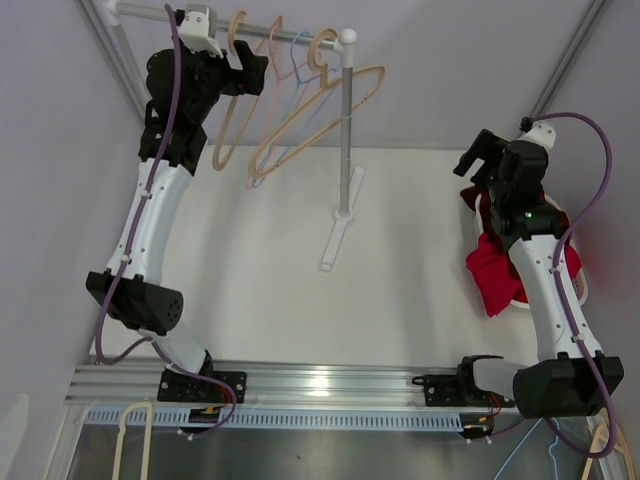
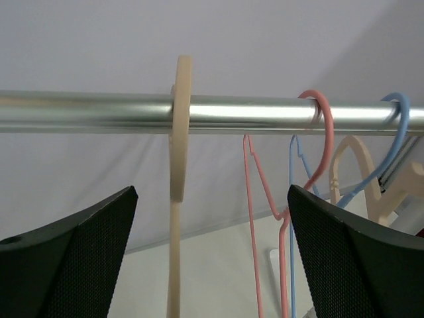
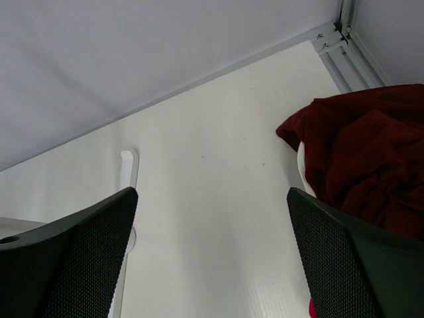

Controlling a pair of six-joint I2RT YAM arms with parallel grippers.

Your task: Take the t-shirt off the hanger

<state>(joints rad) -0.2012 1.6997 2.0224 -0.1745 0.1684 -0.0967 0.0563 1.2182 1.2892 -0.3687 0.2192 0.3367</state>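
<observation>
Crimson t-shirt lies crumpled in a white basket at 3 o'clock in the top view, on no hanger. The right gripper hovers just beside it, jaws spread wide with nothing between them. At 11 o'clock the left gripper is up at the steel rail, jaws parted around a beige hanger without touching it. A pink wire hanger and a blue wire hanger hang further along.
</observation>
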